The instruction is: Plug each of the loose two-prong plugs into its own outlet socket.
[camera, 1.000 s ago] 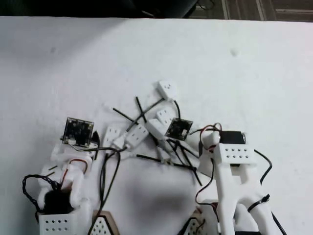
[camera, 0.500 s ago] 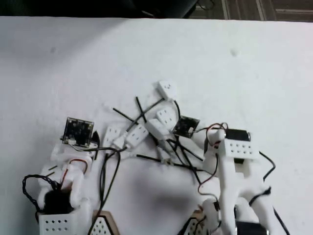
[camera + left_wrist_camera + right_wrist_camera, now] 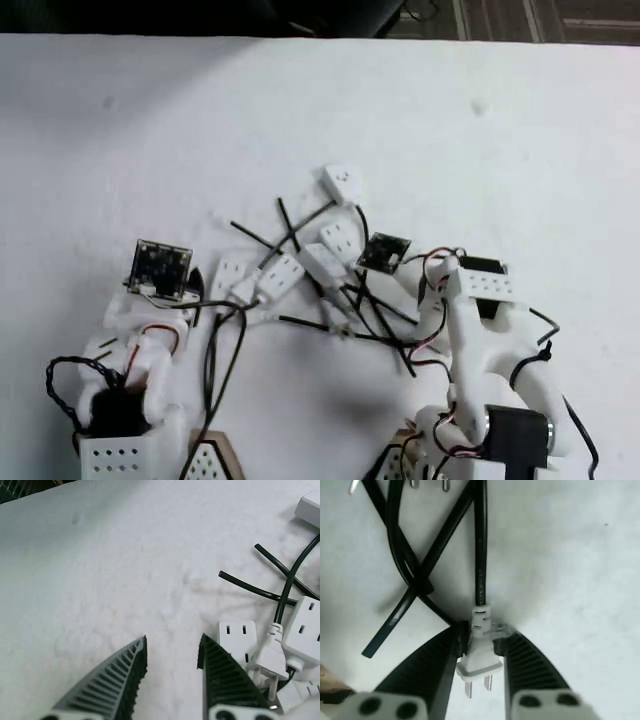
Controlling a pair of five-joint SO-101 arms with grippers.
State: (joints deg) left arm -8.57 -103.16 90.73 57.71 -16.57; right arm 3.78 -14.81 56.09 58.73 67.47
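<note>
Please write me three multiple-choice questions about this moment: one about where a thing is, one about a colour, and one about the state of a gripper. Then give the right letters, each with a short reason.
1. Where is the white plug seen in the right wrist view?
A) pushed into a socket
B) between the fingers of the right gripper
C) lying free, away from both arms

2. What colour is the cord of that plug?
A) black
B) red
C) yellow

3. In what state is the left gripper?
A) shut on a plug
B) shut on a cord
C) open, with nothing in it

Answers:
1 B: both fingers press on its body and its two prongs are bare.
2 A: a black cord leaves its collar.
3 C: the bare table shows through the gap between its fingers.
</note>
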